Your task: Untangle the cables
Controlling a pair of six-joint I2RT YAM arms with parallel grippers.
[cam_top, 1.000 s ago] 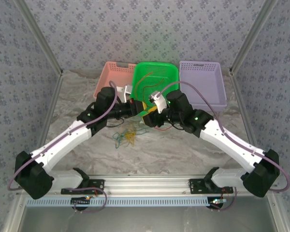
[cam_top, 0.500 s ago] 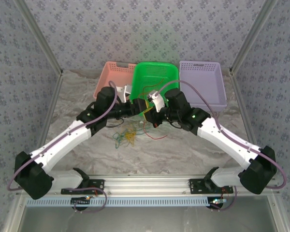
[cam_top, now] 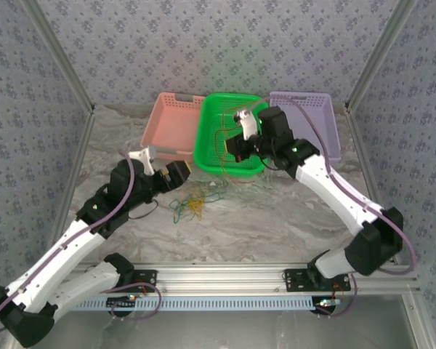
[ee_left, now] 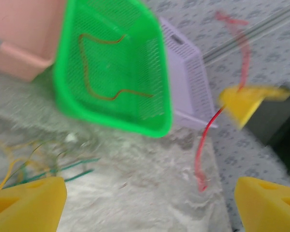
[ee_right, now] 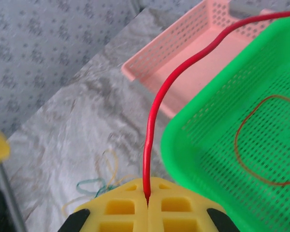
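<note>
Fingers of your right end effector are pressed together on the red cable, plain in its wrist view beside the green basket. Your left end effector stands spread; its view shows that cable dangling toward the table. Overhead, the other cables lie tangled before the basket.

Right hand hangs over the green basket; cables lie tangled nearby.

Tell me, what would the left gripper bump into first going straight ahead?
Probably the near wall of the green basket. The left gripper points toward it over the table; depth is unclear, so it might touch the table first.
</note>
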